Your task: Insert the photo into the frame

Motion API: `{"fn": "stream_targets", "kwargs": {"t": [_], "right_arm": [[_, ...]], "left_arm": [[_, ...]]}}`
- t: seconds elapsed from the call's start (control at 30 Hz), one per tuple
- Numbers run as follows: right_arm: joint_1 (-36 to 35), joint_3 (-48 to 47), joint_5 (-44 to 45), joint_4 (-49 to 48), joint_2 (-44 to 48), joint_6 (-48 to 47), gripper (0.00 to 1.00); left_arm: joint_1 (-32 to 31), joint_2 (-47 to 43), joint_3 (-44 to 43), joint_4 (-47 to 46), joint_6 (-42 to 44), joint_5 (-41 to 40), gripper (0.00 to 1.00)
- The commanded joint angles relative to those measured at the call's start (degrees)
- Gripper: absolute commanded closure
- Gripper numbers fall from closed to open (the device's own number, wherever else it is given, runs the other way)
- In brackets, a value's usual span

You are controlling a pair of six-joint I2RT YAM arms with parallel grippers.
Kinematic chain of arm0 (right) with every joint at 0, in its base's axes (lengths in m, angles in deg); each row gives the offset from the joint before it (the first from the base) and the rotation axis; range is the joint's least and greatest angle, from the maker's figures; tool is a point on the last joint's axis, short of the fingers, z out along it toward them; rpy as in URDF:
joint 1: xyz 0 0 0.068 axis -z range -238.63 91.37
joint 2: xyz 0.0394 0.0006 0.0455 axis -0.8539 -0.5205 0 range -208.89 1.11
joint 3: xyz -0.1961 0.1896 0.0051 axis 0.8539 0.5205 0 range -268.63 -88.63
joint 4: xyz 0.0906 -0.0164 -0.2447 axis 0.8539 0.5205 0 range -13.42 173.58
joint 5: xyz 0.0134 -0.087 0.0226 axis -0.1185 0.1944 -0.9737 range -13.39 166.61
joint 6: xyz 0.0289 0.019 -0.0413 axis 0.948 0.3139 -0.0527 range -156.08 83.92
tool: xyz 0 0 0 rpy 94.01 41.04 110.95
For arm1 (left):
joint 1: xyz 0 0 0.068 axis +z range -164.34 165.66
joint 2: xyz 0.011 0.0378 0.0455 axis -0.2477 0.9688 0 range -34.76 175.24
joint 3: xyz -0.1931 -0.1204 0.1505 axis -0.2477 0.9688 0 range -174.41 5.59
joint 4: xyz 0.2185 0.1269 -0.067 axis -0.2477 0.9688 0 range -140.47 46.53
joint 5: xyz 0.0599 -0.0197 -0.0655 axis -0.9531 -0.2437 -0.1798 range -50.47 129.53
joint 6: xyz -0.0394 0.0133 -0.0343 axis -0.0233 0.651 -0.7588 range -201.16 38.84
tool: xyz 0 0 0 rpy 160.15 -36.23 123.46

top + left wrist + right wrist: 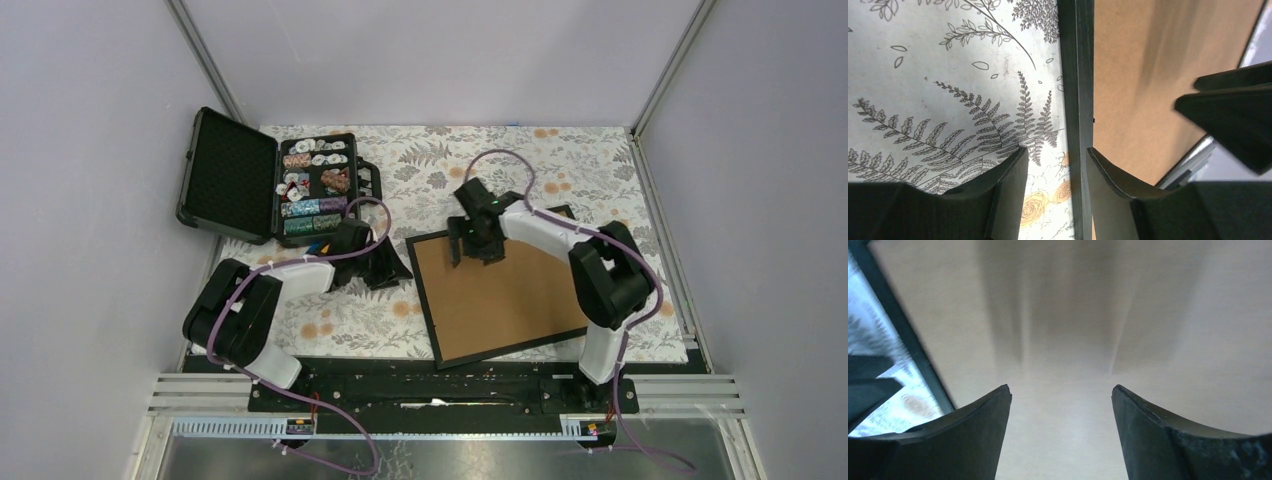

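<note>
Fern-print tablecloth under frame — lilac walls

Frame back-up; right hand above far edge, left hand near left corner.

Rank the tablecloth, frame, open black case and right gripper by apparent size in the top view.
Largest: floral tablecloth.
Next: frame and open black case, too close to rank.
Smallest: right gripper.
</note>
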Motion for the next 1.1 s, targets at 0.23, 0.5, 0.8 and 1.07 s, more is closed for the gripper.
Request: {"fn": "stream_targets", "kwargs": {"t": [0.23,0.5,0.8,1.07], "right_arm": [[24.9,3.5,6.2,-1.0,9.1,-5.7,0.14],[27.9,5.8,14.7,0.1,10.3,-5.3,0.13],[43.2,6.7,10.9,-1.8,10.7,-4.7,0.10],[49.9,8.5,3.1,-4.5,4.1,-4.1,0.14]], "left_arm": [[-7.6,6.6,-11.1,14.8,-2.4,-14.1,0.65],[-8.9,9.3,-14.3,17.2,-3.0,-16.0,0.67],[-8.7,10.6,-17.9,15.1,1.8,-5.6,0.50],[-3.7,16.4,-21.5,10.4,2.3,1.5,0.51]]}}
